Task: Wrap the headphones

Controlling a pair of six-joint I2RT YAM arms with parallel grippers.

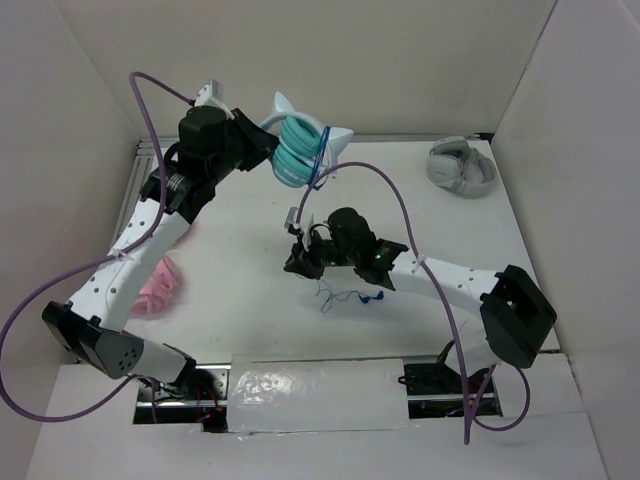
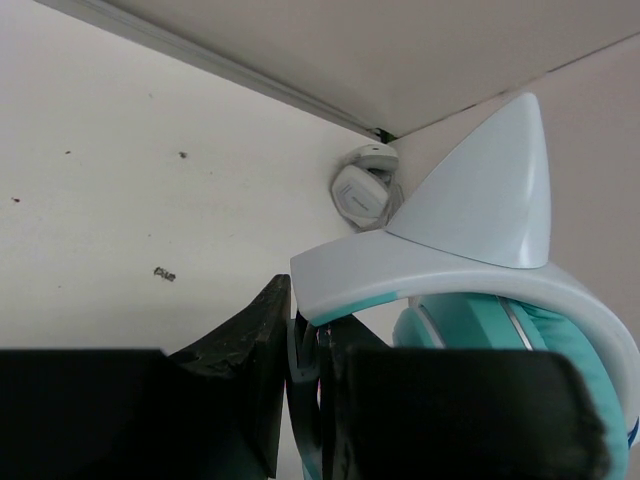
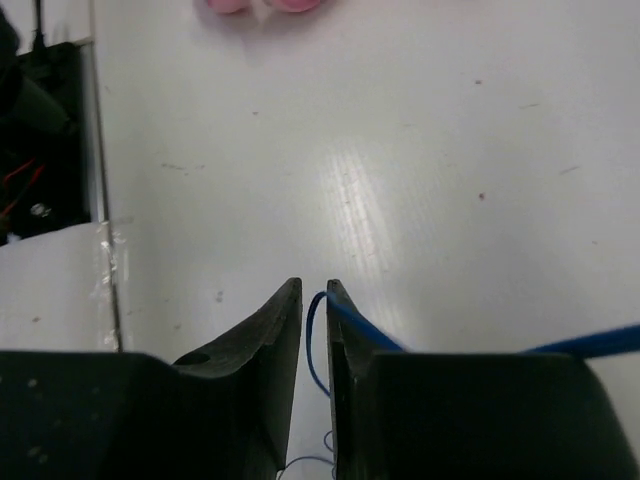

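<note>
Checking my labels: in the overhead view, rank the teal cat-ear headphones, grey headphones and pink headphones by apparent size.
1. teal cat-ear headphones, largest.
2-3. grey headphones and pink headphones look alike; the left arm hides part of the pink pair.

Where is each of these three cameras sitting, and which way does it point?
Top external: above and behind the arms, looking down on the table; both arms show.
Left wrist: on the left arm, looking past its jaws, shut on the teal headphones, toward the far corner.
Right wrist: on the right arm, looking down at the table past its jaws, blue cable between them.
Shared: grey headphones appear in top and left-wrist views.
</note>
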